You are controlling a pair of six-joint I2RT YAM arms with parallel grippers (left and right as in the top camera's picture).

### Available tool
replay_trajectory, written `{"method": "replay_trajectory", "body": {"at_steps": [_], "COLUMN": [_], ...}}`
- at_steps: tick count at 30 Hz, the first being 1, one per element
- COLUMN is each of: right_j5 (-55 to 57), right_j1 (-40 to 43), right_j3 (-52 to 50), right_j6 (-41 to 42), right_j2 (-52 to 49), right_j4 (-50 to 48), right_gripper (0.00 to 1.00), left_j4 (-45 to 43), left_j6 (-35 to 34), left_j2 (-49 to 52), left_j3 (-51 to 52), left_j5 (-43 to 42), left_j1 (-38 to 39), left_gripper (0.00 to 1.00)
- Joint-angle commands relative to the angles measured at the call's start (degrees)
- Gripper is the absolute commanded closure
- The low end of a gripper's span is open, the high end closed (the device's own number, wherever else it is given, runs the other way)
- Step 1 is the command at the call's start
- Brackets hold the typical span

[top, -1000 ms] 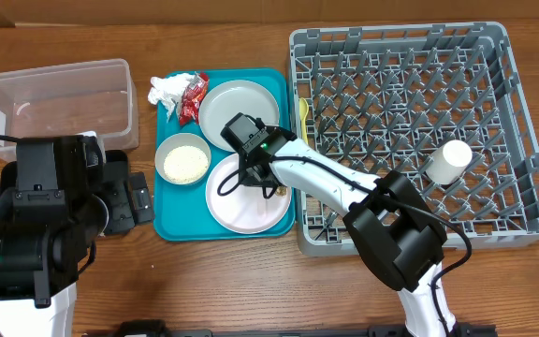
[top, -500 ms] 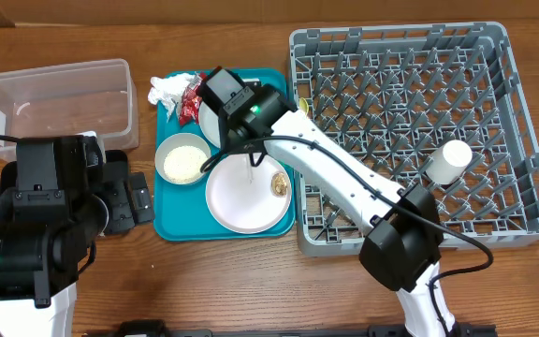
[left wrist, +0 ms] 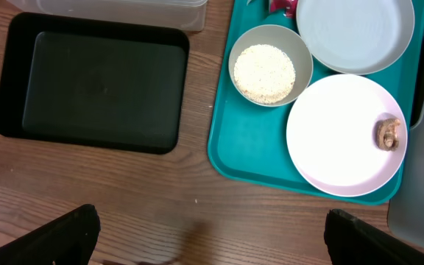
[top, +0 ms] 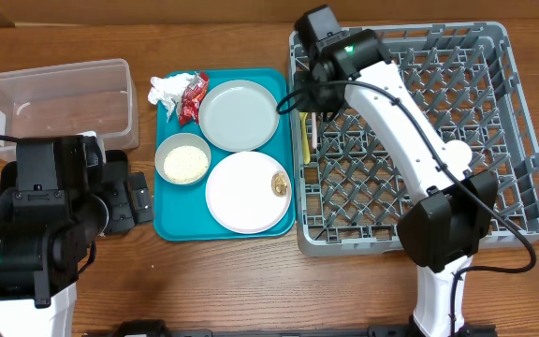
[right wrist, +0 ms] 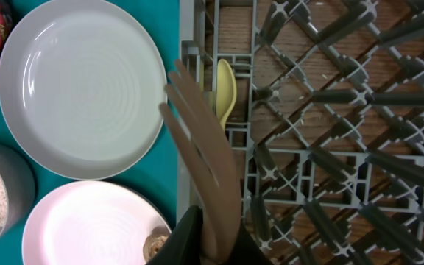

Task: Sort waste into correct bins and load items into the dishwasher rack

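From overhead, the right gripper (top: 309, 97) hangs over the left edge of the rack (top: 494, 112), closed on a fork (top: 313, 129) whose pale length runs along that edge, just beside the spoon (top: 304, 142) lying in the rack's outermost lane; the cup (top: 455, 157) sits among the pegs in the right half of the rack, partly behind the arm; just left of the rack the teal tray (top: 162, 220) carries the grey plate (top: 240, 114), the white plate (top: 241, 195) with the morsel (top: 280, 184) near its right rim, and the bowl (top: 163, 148) filled with rice (top: 183, 164); the napkin (top: 166, 90) and the wrapper (top: 193, 97) lie together at the tray's upper left corner; the clear tub (top: 56, 101) stands on the surface (top: 251, 281) at the far left, well apart from the rack. In the left wrist view, the left gripper (left wrist: 212, 249) is spread wide and holds nothing, its fingers (left wrist: 68, 237) above bare wood; the black tray (left wrist: 94, 85) lies just left of the teal tray, near the tub's lower edge. In the right wrist view, the fork is clamped between the dark fingers, tines away from the camera, over the rack's rim between the grey plate and the spoon.
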State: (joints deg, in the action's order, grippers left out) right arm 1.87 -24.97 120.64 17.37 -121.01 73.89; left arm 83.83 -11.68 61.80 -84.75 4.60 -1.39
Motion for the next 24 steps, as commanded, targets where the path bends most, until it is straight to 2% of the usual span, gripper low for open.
{"method": "replay_trajectory", "body": {"at_steps": [1, 2, 4, 7, 11, 17, 19, 21, 24], "right_j5": [-2.0, -1.9, -2.0, -2.0, -2.1, -2.6, -2.6, -2.8, -6.4], "right_j1": [0.0, 0.0, 0.0, 0.0, -0.2, -4.5, -6.8, -8.2, -11.6], "right_j3": [-0.7, -2.1, -5.0, -5.2, -2.2, -1.7, -1.7, -1.7, -3.1], "right_j6": [-3.9, -3.9, -3.9, -3.6, -2.1, -0.3, 2.6, 5.6, 6.5], "right_j2": [1.8, 1.8, 1.7, 2.2, 6.3, 19.0, 21.9, 22.4, 21.8], "right_j4": [-1.4, -2.3, -4.4, -5.1, -4.4, -4.1, -1.8, 0.5, 4.1], "right_gripper": [0.89, 0.85, 0.57, 0.47, 0.44, 0.43, 0.38, 0.34, 0.34], "left_j4": [0.0, 0.0, 0.0, 0.0, 0.0, 0.0, 0.0, 0.0, 0.0], "left_j6": [-0.3, -0.3, -0.3, -0.3, -0.3, -0.3, -0.3, -0.3, -0.3], "left_j2": [0.1, 0.1, 0.1, 0.1, 0.1, 0.1, 0.1, 0.1, 0.1], "left_j3": [-0.9, -0.9, -0.9, -0.9, -0.9, -0.9, -0.9, -0.9, -0.9], "left_j5": [0.7, 0.7, 0.7, 0.7, 0.7, 0.7, 0.7, 0.7, 0.7], "left_j1": [-0.1, -0.1, -0.1, -0.1, -0.1, -0.1, -0.1, -0.1, -0.1], "left_gripper": [0.00, 0.00, 0.00, 0.00, 0.00, 0.00, 0.00, 0.00, 0.00]}}
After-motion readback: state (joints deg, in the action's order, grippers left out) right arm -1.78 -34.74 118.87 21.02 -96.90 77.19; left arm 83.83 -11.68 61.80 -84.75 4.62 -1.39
